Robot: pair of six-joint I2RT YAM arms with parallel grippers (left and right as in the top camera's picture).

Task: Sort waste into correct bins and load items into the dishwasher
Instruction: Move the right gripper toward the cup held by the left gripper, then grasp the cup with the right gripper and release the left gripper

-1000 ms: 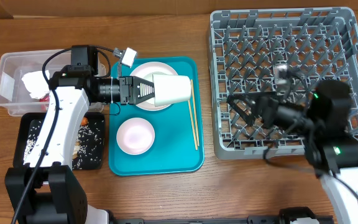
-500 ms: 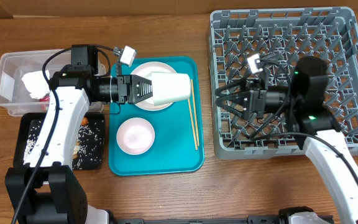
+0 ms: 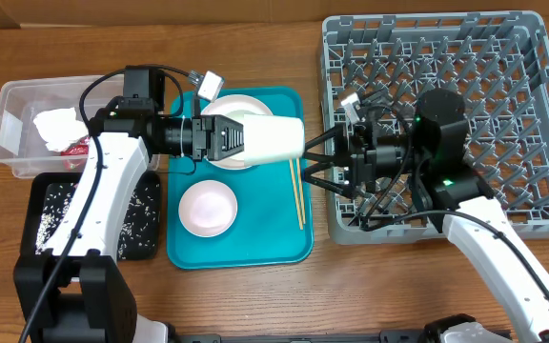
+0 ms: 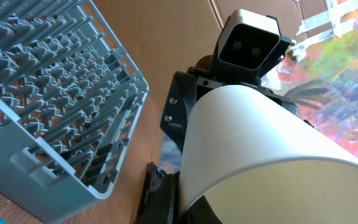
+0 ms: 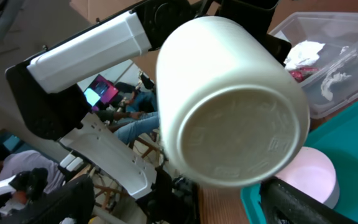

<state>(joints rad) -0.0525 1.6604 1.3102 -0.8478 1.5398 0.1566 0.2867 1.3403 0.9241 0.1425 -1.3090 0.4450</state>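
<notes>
Your left gripper (image 3: 241, 141) is closed tight on the open end of the small white cup (image 3: 273, 139); it holds the cup on its side in the air, above the right half of the teal tray (image 3: 255, 233); the cup's bottom points to the tray's right edge; your right gripper (image 3: 320, 160) hangs just past that edge, its jaws spread wide by the cup's bottom and holding nothing; whether they touch the cup you cannot tell; on the tray sit a white plate (image 3: 232, 103) at the back, a white bowl (image 3: 207, 208) at the front and the chopsticks (image 3: 298, 195) along the right side; the grey dish rack (image 3: 503, 57) stands right of the tray; the clear tub (image 3: 12, 105) and the black tray (image 3: 38, 191) lie left of it
</notes>
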